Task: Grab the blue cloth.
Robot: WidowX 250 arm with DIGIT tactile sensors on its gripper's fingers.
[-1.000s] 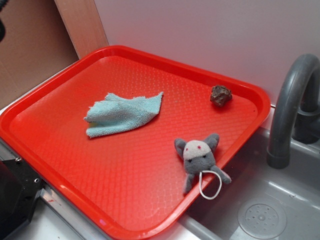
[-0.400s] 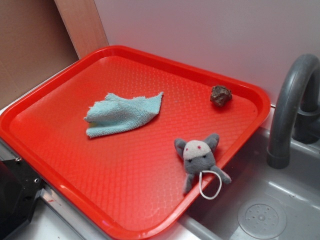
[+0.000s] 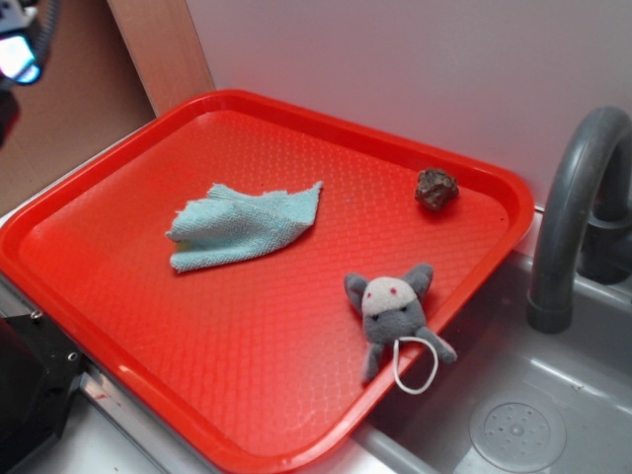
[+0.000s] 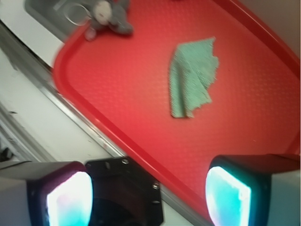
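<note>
The gripper (image 4: 146,197) hangs with its jaws spread wide and nothing between them, its two pads (image 4: 228,195) glowing pale cyan at the bottom of the wrist view, above the tray's near rim and well apart from the cloth (image 3: 245,227). In the exterior view only a sliver of it shows at the top left corner. The cloth is a small piece of light blue-turquoise terry, nubbly in texture, with ragged, frayed edges. It lies flat on the red tray (image 3: 296,395), folded loosely over itself so that one end tapers to a point toward the tray's middle, while the broader, doubled end faces the left rim. It sits in the left half of the tray, nothing touching it. A grey plush mouse (image 3: 394,311) lies at the right rim, and a small brown lump (image 3: 435,188) rests near the far right corner.
</note>
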